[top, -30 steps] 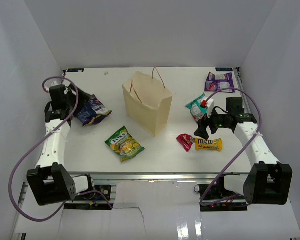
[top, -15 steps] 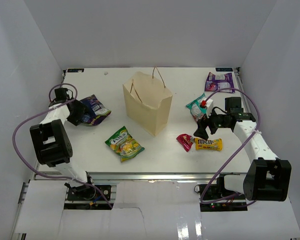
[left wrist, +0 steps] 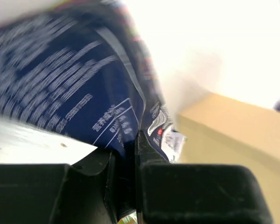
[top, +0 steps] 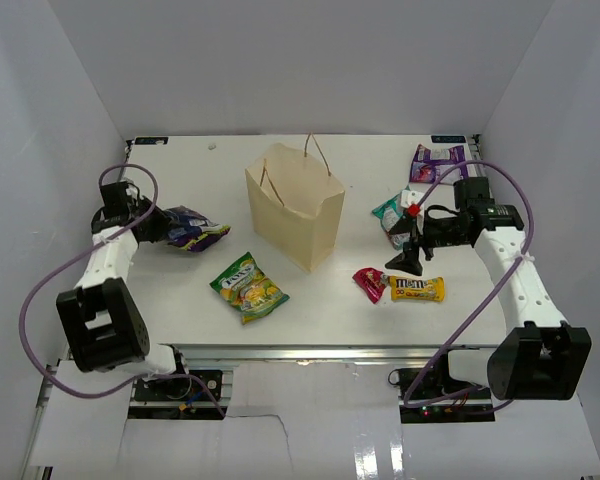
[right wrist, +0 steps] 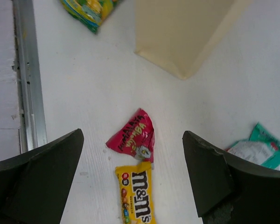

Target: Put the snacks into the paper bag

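a: what did the left gripper (top: 152, 226) have, out at the far left?

b: its jaws were pinched together on one crinkled edge of the dark blue packet (top: 190, 233). it was glossy foil with fine white print, and it stuck out toward the middle of the white table (top: 320, 312). whether its far end touched the surface, i couldn't tell.

a: and next along?

b: the green-yellow packet (top: 248, 287), a shiny puffed pillow, lay flat near the front edge. behind it and a little to the right, the paper bag (top: 295, 205) stood upright. it was boxy, matte tan kraft, mouth open, with two thin string loops on top.

a: right of the bag?

b: the red-pink packet (top: 369, 283), small and creased, lay corner to corner with the yellow m&m's packet (top: 417, 289), a flat slick rectangle. the right gripper (top: 406, 264) hung by those two, its blunt black fingers (right wrist: 42, 172) spread wide apart with nothing in them. behind it sat the wrinkled teal packet (top: 390, 212). the purple-white packet (top: 438, 163) lay flat toward the far right corner.
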Robot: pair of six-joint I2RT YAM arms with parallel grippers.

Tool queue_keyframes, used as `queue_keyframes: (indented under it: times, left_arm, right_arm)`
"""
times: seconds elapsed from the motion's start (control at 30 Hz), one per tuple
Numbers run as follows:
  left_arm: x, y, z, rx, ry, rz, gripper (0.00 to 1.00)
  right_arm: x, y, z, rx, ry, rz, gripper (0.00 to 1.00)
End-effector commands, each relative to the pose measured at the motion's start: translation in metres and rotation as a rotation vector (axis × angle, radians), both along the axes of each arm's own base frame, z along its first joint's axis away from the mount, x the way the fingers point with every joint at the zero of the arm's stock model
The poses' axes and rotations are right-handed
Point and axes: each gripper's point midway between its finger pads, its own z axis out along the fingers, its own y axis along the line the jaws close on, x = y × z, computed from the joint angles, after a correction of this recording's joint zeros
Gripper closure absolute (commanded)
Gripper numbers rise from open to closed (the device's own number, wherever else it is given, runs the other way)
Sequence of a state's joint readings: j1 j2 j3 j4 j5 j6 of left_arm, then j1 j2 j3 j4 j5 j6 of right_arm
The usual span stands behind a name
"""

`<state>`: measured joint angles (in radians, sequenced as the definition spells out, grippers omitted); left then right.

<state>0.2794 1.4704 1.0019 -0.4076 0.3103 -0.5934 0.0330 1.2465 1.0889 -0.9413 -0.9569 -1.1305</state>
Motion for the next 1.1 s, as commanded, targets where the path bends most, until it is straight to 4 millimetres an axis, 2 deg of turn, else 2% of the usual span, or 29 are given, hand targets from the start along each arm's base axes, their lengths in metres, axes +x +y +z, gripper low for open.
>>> queue_keyframes:
  times: [0.0, 0.03, 0.1, 0.13, 0.17, 0.2, 0.23, 0.27, 0.3, 0.33, 0.37, 0.4, 0.43, 0.47, 0.67, 0.7, 0.77, 0.87, 0.93, 0.97, 1.03, 1.07]
  left_arm:
    - [-0.007, -0.030, 0.082, -0.072, -0.256, -0.103, 1.00]
    - [-0.018, -0.036, 0.096, -0.101, -0.274, -0.090, 1.00]
    - [-0.031, -0.043, 0.103, -0.136, -0.274, -0.082, 1.00]
    - [-0.037, -0.047, 0.107, -0.158, -0.276, -0.072, 1.00]
    - [-0.050, -0.051, 0.115, -0.165, -0.283, -0.071, 1.00]
    - [-0.056, -0.054, 0.117, -0.177, -0.281, -0.068, 1.00]
    - [-0.063, -0.057, 0.113, -0.193, -0.271, -0.067, 1.00]
    - [-0.073, -0.062, 0.120, -0.215, -0.285, -0.064, 1.00]
    - [-0.079, -0.069, 0.122, -0.240, -0.285, -0.077, 1.00]
    - [-0.085, -0.074, 0.118, -0.266, -0.276, -0.083, 1.00]
    - [-0.092, -0.079, 0.125, -0.293, -0.292, -0.083, 1.00]
    - [-0.097, -0.085, 0.128, -0.318, -0.295, -0.102, 1.00]
    - [-0.102, -0.088, 0.129, -0.327, -0.290, -0.108, 1.00]
    - [-0.108, -0.093, 0.136, -0.324, -0.310, -0.122, 1.00]
    - [-0.135, -0.110, 0.166, -0.359, -0.341, -0.190, 1.00]
    - [-0.138, -0.113, 0.169, -0.379, -0.341, -0.197, 1.00]
    - [-0.146, -0.118, 0.177, -0.389, -0.349, -0.215, 1.00]
    - [-0.156, -0.123, 0.181, -0.401, -0.349, -0.233, 1.00]
    - [-0.163, -0.127, 0.183, -0.421, -0.352, -0.244, 1.00]
    - [-0.165, -0.129, 0.184, -0.430, -0.352, -0.255, 1.00]
    - [-0.169, -0.131, 0.184, -0.442, -0.350, -0.263, 1.00]
    - [-0.171, -0.132, 0.185, -0.446, -0.353, -0.268, 1.00]
  right_arm:
    - [-0.034, 0.035, 0.050, 0.091, -0.182, 0.277, 0.08]
    - [-0.045, 0.050, 0.053, 0.071, -0.217, 0.358, 0.07]
    - [-0.055, 0.066, 0.068, 0.049, -0.309, 0.428, 0.08]
    - [-0.067, 0.082, 0.067, 0.009, -0.344, 0.492, 0.09]
    - [-0.058, 0.096, 0.088, 0.021, -0.504, 0.486, 0.08]
    - [-0.057, 0.107, 0.099, 0.046, -0.485, 0.419, 0.10]
    - [-0.058, 0.124, 0.088, 0.008, -0.529, 0.391, 0.10]
    - [-0.047, 0.144, 0.117, 0.077, -0.680, 0.341, 0.10]
    - [-0.050, 0.155, 0.122, 0.094, -0.724, 0.322, 0.10]
    - [-0.043, 0.162, 0.115, 0.063, -0.746, 0.268, 0.10]
    - [-0.058, 0.186, 0.127, 0.117, -0.796, 0.292, 0.10]
    - [-0.057, 0.200, 0.119, 0.110, -0.784, 0.285, 0.10]
    - [-0.064, 0.213, 0.118, 0.113, -0.772, 0.264, 0.10]
    - [-0.063, 0.227, 0.117, 0.125, -0.778, 0.254, 0.10]
    - [-0.077, 0.279, 0.123, 0.176, -0.865, 0.262, 0.10]
    - [-0.076, 0.289, 0.111, 0.156, -0.851, 0.280, 0.10]
    - [-0.075, 0.303, 0.109, 0.149, -0.851, 0.284, 0.10]
    - [-0.069, 0.315, 0.099, 0.120, -0.851, 0.285, 0.10]
    - [-0.064, 0.321, 0.099, 0.112, -0.865, 0.274, 0.10]
    - [-0.060, 0.326, 0.089, 0.089, -0.860, 0.280, 0.10]
    - [-0.055, 0.332, 0.089, 0.070, -0.883, 0.264, 0.10]
    - [-0.050, 0.336, 0.079, 0.044, -0.879, 0.257, 0.10]
